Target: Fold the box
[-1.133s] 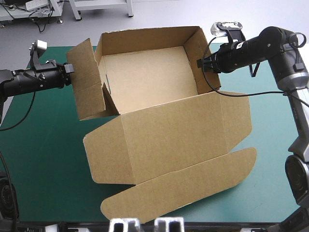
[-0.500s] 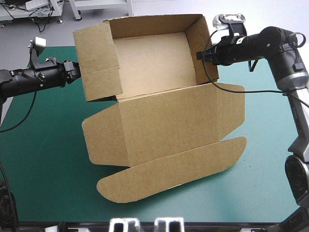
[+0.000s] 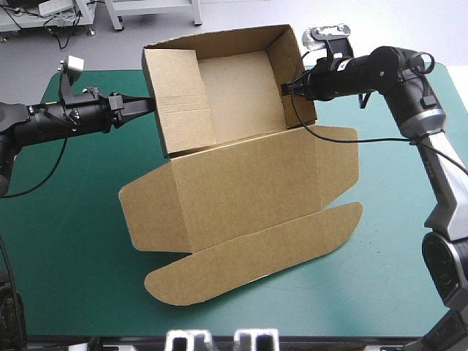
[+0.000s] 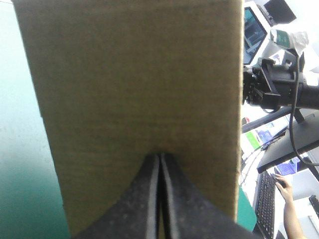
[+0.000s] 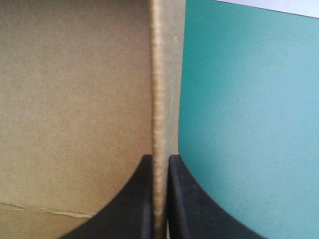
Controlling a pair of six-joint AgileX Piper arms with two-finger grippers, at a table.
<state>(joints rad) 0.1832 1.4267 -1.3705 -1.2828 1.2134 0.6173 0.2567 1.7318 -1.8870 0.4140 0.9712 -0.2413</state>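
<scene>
A brown box [image 3: 248, 190] is held up half-formed above the middle of the teal-green table [image 3: 66, 241]. Its far part is standing as an open tray with back and side walls raised. The lid [image 3: 241, 168] is open toward the near edge, its side wings and rounded front flap [image 3: 256, 256] spread out.

The left claw [image 3: 148, 103] [image 4: 159, 157], its black fingers pressed together into one point, is pushing its tips against the outside of the left side flap [image 3: 179, 102], which is leaning inward over the tray. The right claw [image 3: 285, 88] [image 5: 159, 159] is pinching the top edge of the right wall [image 3: 301, 73], the board sandwiched between its nearly closed fingers.

By the look of it, the walls are up, but the left side flap is not yet tucked down inside, and the lid is not yet being worked.
</scene>
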